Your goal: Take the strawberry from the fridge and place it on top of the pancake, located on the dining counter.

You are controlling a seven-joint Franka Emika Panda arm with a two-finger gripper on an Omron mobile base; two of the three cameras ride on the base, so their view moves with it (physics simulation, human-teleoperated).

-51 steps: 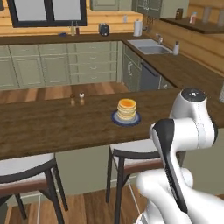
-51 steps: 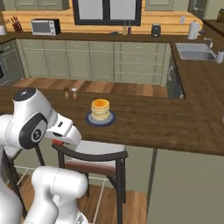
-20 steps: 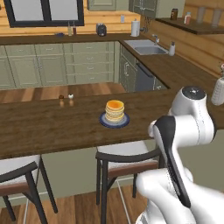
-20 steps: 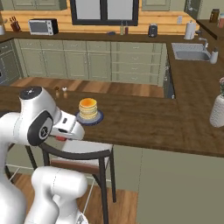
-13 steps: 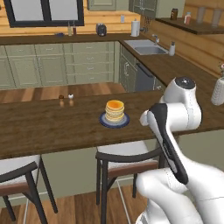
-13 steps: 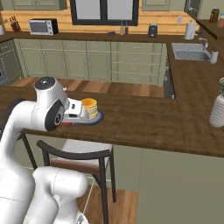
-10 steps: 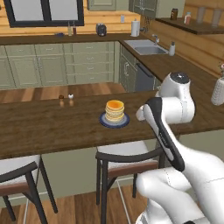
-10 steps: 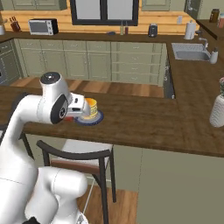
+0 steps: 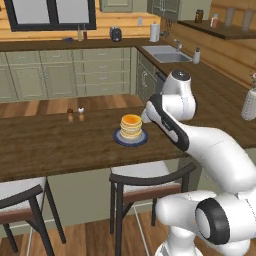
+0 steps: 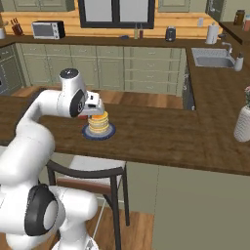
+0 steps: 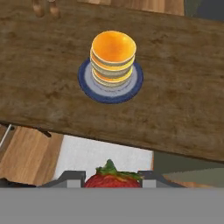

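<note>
In the hand view the small red strawberry [image 11: 113, 179] with its green cap sits between the two fingertips of my gripper [image 11: 113, 180], which is shut on it. Ahead of it the pancake [image 11: 113, 56], a golden stack on a round blue-grey plate [image 11: 89, 85], stands on the dark-brown dining counter [image 11: 183, 92]. From the right base view my gripper [image 10: 89, 113] hovers just left of the pancake [image 10: 99, 122], over the counter's near edge. The left base view shows the pancake [image 9: 131, 126] close beside my arm's wrist. The fridge is out of view.
Two small shakers [image 9: 75, 111] stand on the counter behind and left of the plate. A dark-framed stool [image 9: 145, 179] sits under the counter below the pancake, and another stool [image 9: 17, 200] to its left. A pale vase [image 10: 242, 124] stands at the far right.
The base drove sideways earlier, shifting the whole scene. Since then the arm has swung up and forward from near the base, carrying the strawberry to just beside the pancake.
</note>
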